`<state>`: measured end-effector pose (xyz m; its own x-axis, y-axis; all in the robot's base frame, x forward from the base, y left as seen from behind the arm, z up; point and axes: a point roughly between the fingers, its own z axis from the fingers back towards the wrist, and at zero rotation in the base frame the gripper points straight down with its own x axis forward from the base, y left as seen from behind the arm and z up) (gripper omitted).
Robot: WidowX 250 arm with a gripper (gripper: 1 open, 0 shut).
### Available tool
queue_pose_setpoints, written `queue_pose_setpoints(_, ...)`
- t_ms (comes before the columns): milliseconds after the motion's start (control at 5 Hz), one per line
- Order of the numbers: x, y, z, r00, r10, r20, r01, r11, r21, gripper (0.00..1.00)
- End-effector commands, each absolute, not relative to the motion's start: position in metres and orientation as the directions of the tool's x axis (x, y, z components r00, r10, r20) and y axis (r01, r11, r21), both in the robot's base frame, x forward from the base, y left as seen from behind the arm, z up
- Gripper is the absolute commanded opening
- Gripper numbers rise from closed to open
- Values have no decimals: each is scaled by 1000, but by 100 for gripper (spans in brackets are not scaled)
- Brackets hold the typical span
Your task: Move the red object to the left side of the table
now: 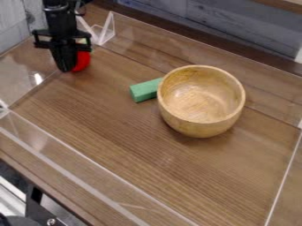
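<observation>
The red object point(79, 60) is a small bright red toy fruit, low over the far left of the brown wood-grain table point(106, 132). My black gripper point(70, 60) points straight down and is shut on it; the red shows between and to the right of the dark fingers. Whether the fruit touches the tabletop I cannot tell. Its leafy top is hidden by the gripper.
A flat green block point(147, 89) lies mid-table, touching the left side of a wooden bowl point(202, 100). Clear acrylic walls point(35, 132) edge the tabletop, with a clear bracket point(106, 29) just behind the gripper.
</observation>
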<state>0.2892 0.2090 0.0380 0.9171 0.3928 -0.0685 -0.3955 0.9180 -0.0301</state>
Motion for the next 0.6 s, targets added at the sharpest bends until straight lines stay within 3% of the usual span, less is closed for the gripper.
queue_pose_setpoints(0,300,215,46,920,391,-28,-391,920,-10,0)
queue_pose_setpoints(400,310,208,48,940,337,-46,-338,941,-14,0)
